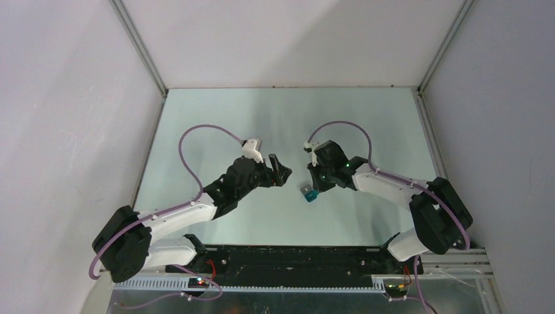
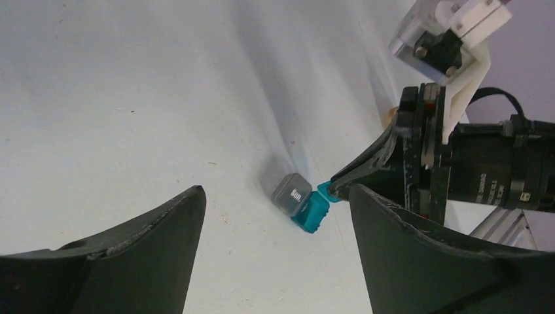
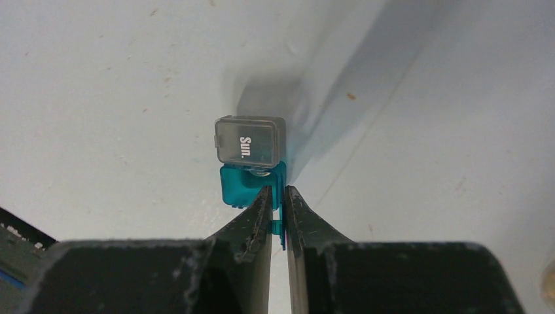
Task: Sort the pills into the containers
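The container [image 1: 309, 193] is a tiny teal-blue case with a grey lid marked "Sun." It lies on the table at the middle. My right gripper [image 3: 278, 193] is shut on a thin teal wall or tab of the container [image 3: 251, 163]. Its grey lid faces the right wrist camera. In the left wrist view the container [image 2: 302, 203] lies ahead, between my open left fingers. My left gripper [image 1: 283, 171] is open and empty, just left of the container, not touching it. No loose pills show in any view.
The table [image 1: 281, 118] is pale, walled by grey panels at back and sides. A black rail [image 1: 288, 258] and a white toothed strip run along the near edge by the arm bases.
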{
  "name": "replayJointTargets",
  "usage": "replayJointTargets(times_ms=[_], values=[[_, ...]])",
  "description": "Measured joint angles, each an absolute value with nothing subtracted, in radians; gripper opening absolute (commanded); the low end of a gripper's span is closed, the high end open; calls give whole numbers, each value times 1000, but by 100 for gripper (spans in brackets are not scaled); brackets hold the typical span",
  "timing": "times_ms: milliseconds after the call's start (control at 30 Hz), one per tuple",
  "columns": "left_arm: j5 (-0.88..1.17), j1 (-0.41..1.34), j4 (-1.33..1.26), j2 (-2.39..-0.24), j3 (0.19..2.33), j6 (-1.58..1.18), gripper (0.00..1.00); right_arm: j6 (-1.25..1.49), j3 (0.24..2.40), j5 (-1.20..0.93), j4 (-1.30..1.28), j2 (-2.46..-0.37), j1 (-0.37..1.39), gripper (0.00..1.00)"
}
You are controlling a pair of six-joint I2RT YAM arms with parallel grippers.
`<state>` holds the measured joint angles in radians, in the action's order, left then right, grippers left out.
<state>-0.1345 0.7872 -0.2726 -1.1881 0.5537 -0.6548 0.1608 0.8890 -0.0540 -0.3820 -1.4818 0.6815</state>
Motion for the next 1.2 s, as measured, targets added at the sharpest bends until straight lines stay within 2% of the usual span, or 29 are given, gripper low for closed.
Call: replayJointTargets(times_ms=[200,433,600,733,1000,1200], values=[[-118,785,-289,-1183,534,-679,83,137,890,-77,-336,-1504,744,21],[-97,784,-336,-1172,427,-751,79,157,891,-91,-307,-1523,762,49],[-80,784,-387,-1188,386,-803,75,176,908,-93,-335,-1523,762,61],[-54,785,-457,-1235,372,-859,71,192,930,-108,-362,-1507,754,64],[-17,821,-587,-1380,372,-977,55,254,931,-143,-423,-1374,636,61],[-31,866,-602,-1456,376,-1054,52,289,930,-146,-444,-1330,577,60]])
